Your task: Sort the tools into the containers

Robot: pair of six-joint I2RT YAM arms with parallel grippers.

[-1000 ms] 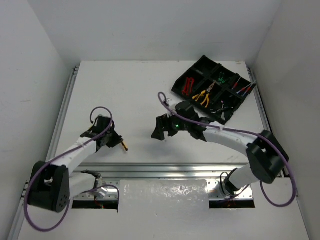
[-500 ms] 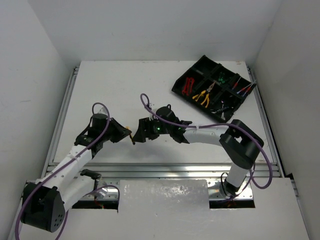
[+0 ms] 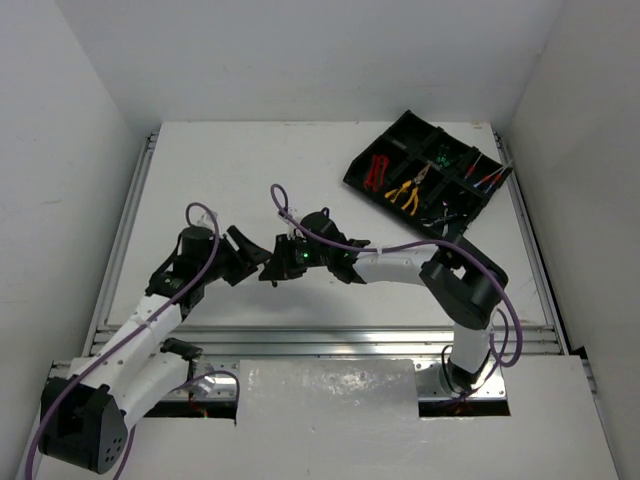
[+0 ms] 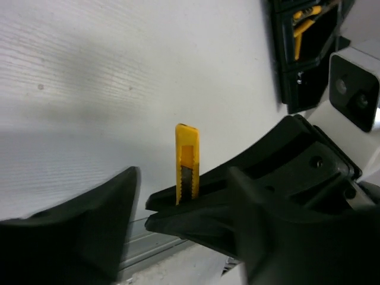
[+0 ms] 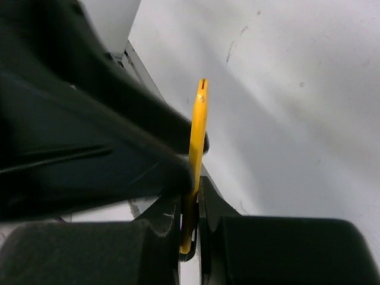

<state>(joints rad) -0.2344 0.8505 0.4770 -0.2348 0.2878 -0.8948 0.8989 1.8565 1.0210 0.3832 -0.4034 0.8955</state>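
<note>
A flat yellow tool (image 4: 187,154) with a dark slot stands upright between both grippers near the table's front left. My right gripper (image 5: 191,208) is shut on the yellow tool (image 5: 196,136), pinching its lower end. My left gripper (image 4: 184,178) is open, with its fingers (image 4: 101,219) standing apart on either side of the tool and the right jaws. From above, the two grippers meet tip to tip, left gripper (image 3: 248,258) against right gripper (image 3: 272,266). The black tray (image 3: 405,125) of containers sits at the back right.
The tray's compartments hold red-handled pliers (image 3: 377,172), yellow-handled pliers (image 3: 405,190), green screwdrivers (image 3: 445,155) and red screwdrivers (image 3: 488,178). A metal rail (image 3: 330,338) runs along the table's front edge. White walls close in the left, back and right sides.
The right arm reached left to the left gripper and shut on the yellow tool. The left gripper, shut on the tool before, has opened.
</note>
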